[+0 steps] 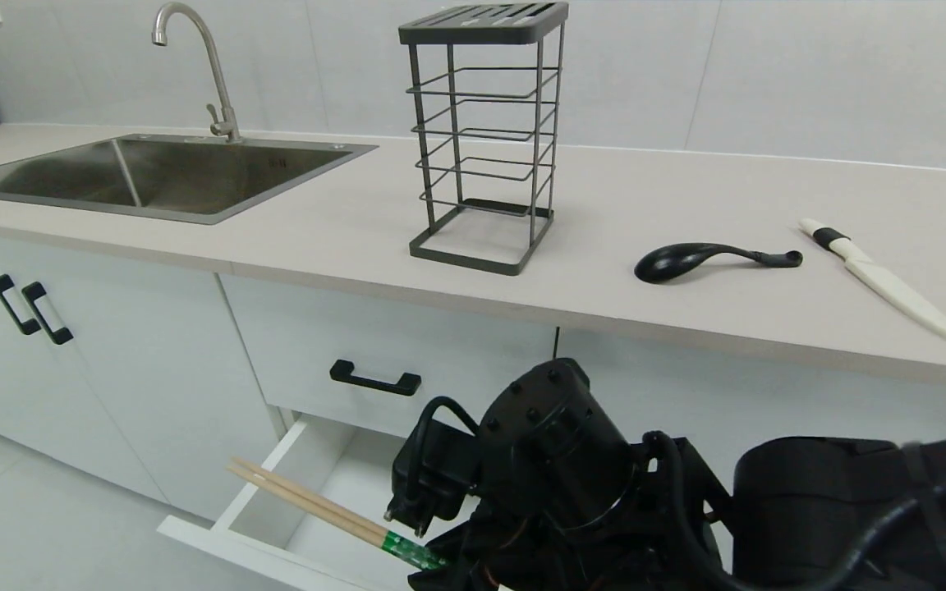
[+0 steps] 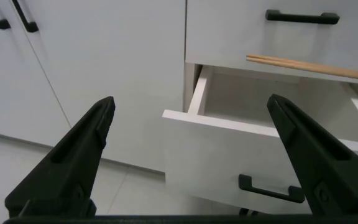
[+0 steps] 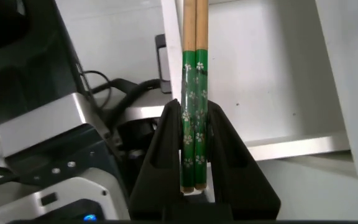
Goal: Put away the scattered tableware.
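Pinching the pair of chopsticks (image 3: 194,74) at their green patterned end, the right gripper (image 3: 194,112) is closed nearly all the way, with only the two sticks side by side between its pads. The bare wooden lengths reach out over the open drawer (image 1: 218,525) under the countertop (image 1: 342,222), seemingly above the drawer floor rather than on it (contact cannot be told from these views). The left gripper (image 2: 191,102) is spread wide and holds nothing, facing the drawer front from close by.

Chopsticks should be light, stiff and thin, and the glossy green part looks smooth. The two could therefore slide or scissor against each other in the grip. Held at one end, they will lever downward and may roll once let go, so a low release inside the drawer seems wise.

On the countertop, well to the right of the wire rack (image 1: 485,139), lie a black spoon (image 1: 686,258) and a white knife (image 1: 884,283). The spoon looks rigid and light, and the middle of its curved handle is the likely hold. The knife should be taken by its handle, since the pale blade may be brittle
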You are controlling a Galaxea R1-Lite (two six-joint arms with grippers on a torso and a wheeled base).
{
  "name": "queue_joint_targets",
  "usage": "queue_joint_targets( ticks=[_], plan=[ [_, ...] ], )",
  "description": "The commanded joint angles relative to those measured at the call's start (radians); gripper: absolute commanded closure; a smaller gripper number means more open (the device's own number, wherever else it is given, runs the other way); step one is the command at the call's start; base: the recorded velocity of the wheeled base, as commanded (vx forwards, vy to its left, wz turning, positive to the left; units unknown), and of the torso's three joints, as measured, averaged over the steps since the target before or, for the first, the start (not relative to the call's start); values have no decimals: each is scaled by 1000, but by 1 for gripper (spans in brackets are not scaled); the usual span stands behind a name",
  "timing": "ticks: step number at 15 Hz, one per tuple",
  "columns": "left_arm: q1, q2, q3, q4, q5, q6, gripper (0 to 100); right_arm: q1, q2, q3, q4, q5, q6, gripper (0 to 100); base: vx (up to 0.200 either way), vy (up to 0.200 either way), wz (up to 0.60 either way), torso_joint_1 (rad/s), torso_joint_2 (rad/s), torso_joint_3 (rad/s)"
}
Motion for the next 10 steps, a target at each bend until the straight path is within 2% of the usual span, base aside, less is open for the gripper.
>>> queue_joint_targets(
  ticks=[1, 4, 10],
  plan=[
    [0, 1, 0, 0, 0, 0, 0, -27, 43, -2, 0, -5, -52, 100, 0, 0, 0, -76, 271, 119],
    [0, 1, 0, -2, 0, 0, 0, -47, 90, -22, 0, -22, -72, 100, 0, 0, 0, -17, 198, 36],
    [0, 1, 0, 0, 0, 0, 0, -63, 175, -71, 0, -22, -77, 100, 0, 0, 0, 0, 10, 6]
  ],
)
